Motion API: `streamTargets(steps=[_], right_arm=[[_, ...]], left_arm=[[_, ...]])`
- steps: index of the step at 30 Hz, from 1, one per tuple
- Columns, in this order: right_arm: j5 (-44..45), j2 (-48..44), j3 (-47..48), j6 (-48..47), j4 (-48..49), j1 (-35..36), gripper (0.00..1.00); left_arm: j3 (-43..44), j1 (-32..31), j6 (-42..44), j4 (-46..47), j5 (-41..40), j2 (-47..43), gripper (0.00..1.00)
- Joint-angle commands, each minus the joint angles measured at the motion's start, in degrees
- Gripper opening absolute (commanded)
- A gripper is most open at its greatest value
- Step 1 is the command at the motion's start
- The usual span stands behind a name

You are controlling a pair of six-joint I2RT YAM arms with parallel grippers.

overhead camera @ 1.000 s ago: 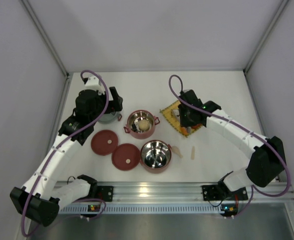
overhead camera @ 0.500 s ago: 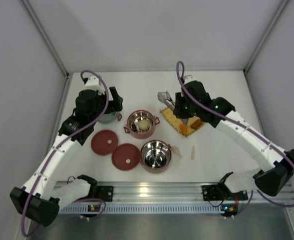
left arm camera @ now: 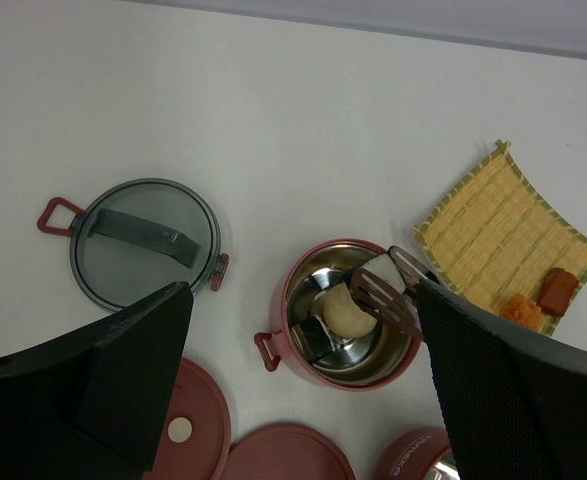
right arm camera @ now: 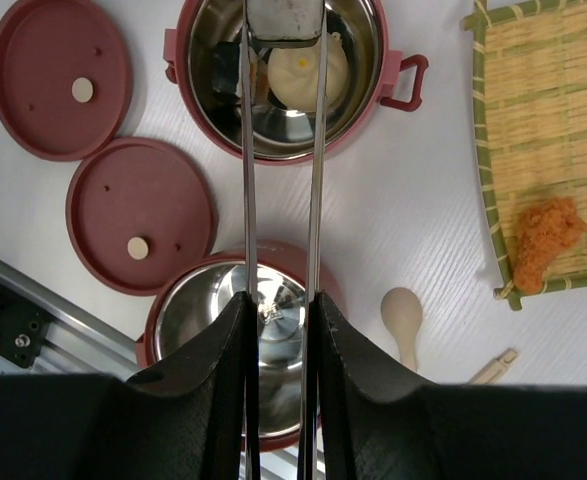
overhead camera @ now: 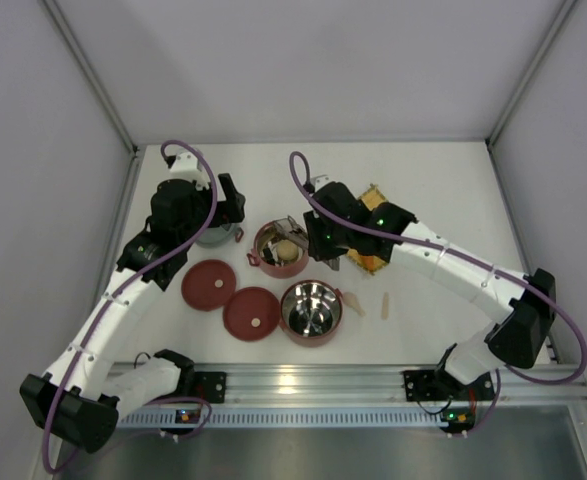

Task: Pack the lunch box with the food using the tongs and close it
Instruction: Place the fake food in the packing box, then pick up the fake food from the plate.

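My right gripper (right arm camera: 281, 310) (overhead camera: 318, 236) is shut on the silvery tongs (right arm camera: 245, 170) (left arm camera: 391, 297) (overhead camera: 294, 227). Their tips pinch a black-wrapped white roll (right arm camera: 284, 16) (left arm camera: 377, 270) over the far maroon lunch box bowl (overhead camera: 263, 262) (left arm camera: 295, 270) (right arm camera: 187, 80). In that bowl lie a pale round piece (right arm camera: 308, 70) (left arm camera: 340, 313) and another black-wrapped roll (left arm camera: 309, 336) (right arm camera: 227, 76). The near bowl (overhead camera: 311, 310) (right arm camera: 188, 310) holds nothing. Two flat maroon lids (overhead camera: 209, 284) (overhead camera: 252, 313) lie to its left. Orange slabs (right arm camera: 545, 235) (left arm camera: 556, 290) rest on the mat. My left gripper (left arm camera: 298, 390) (overhead camera: 225, 208) hangs open.
The yellow woven mat (right arm camera: 548, 140) (left arm camera: 498, 230) (overhead camera: 373, 195) lies right of the bowls, partly under my right arm. A beige spoon (right arm camera: 403, 315) (overhead camera: 353, 300) and stick (right arm camera: 493, 367) (overhead camera: 384, 303) lie near it. A grey handled lid (left arm camera: 143, 245) (overhead camera: 213, 238) sits below my left gripper.
My right arm swung left from the mat to above the far bowl, carrying the tongs with a roll in their tips. The left arm has stayed still.
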Motion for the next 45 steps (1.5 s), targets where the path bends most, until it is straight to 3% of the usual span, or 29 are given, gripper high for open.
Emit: streamTargets(steps=[1,4,16,28,32,45], right_arm=[[0.98,-0.17,3.57,0.93,2.29,1.15,0.25],[1.25,-0.08,3.4,1.02,2.38,1.23,0.34],[0.81,-0.26,3.57,0.76,2.47,1.32,0.44],[2.56,-1.75,5.06,0.5,0.45,1.41,0.45],[6.95,-3.95,4.72,1.11,-1.83,1.32,0.45],[18.82,-18.35,-7.04,7.96,-16.85,-0.87,0.43]], left_arm=[[1.57,0.16,-0.2,0.71,-0.08,-0.2,0.99],[1.57,0.16,-0.2,0.71,0.01,-0.2,0.99],[1.57,0.16,-0.38,0.62,0.27,-0.2,0.99],[1.66,0.07,-0.38,0.62,0.45,-0.2,0.99],[1.57,0.07,-0.38,0.71,0.45,-0.29,0.99],[1.66,0.16,-0.47,0.62,0.97,-0.64,0.99]])
